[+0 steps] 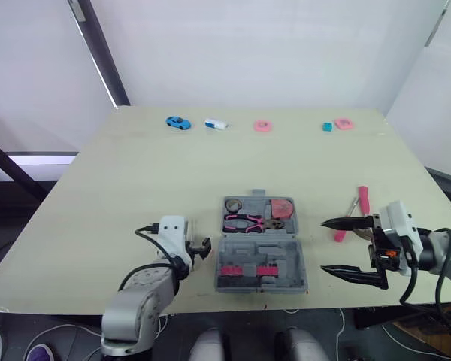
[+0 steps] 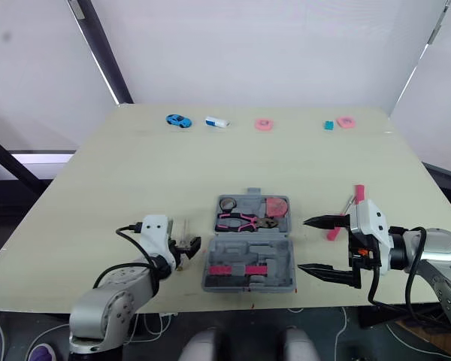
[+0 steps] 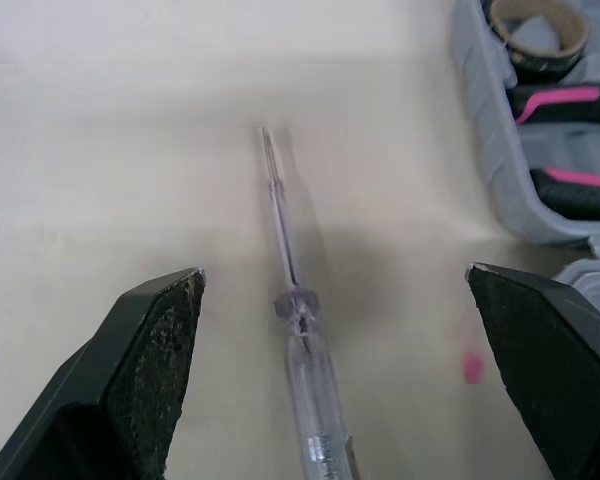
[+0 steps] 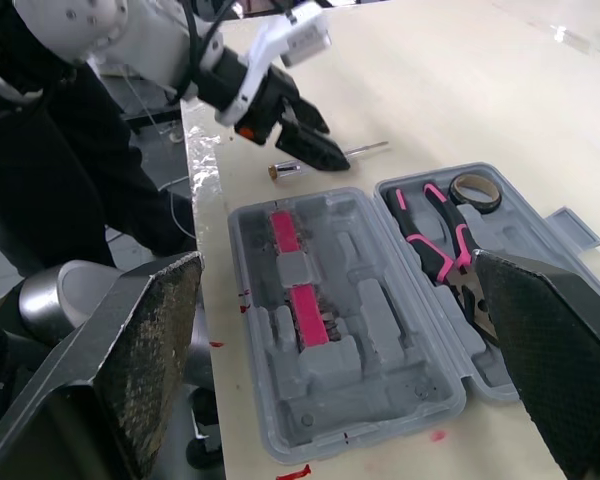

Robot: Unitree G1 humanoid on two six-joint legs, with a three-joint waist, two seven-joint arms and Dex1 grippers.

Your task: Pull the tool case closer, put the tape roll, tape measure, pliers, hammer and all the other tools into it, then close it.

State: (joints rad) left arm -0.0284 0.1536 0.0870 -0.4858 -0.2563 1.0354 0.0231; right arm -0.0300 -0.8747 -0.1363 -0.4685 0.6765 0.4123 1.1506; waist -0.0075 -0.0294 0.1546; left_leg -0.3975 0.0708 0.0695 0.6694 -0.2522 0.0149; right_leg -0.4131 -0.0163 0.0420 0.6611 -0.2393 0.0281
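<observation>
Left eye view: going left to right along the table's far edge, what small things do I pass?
blue toy car → white tube → pink ring → teal block → second pink piece, just beside the block.

On table (image 1: 135, 180), near front edge, case (image 1: 261, 284) with pliers (image 1: 248, 222) and tape roll (image 1: 233, 204) inside; screwdriver (image 3: 296, 305) just left; another tool (image 1: 363, 198) right of it.
</observation>
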